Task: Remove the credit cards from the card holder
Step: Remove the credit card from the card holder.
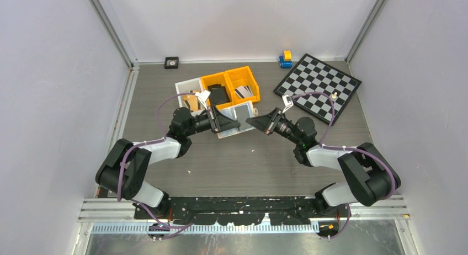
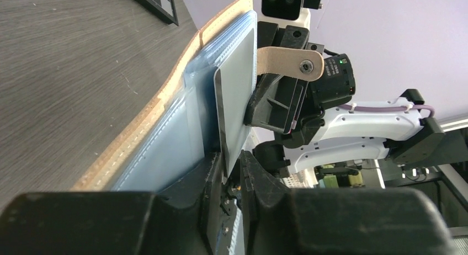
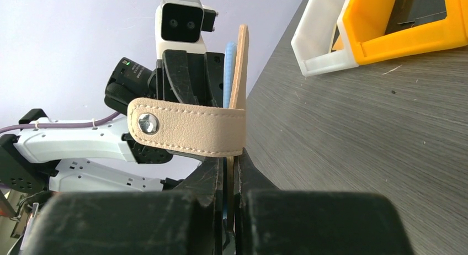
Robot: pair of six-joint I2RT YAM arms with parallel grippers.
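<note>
Only one holds tight: right gripper [image 3: 230, 172] on the tan bifold card holder [image 3: 240, 67], left gripper [image 2: 232, 172] still closing on a thin grey plastic card [image 2: 238, 95], which next needs pulling straight out.

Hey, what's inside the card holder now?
One light grey card sticks out of a clear pocket, between the fingers of the left claw. Any cards deeper in other pockets are hidden.

One grey card [image 2: 236, 95] between left fingers, not yet gripped
</note>
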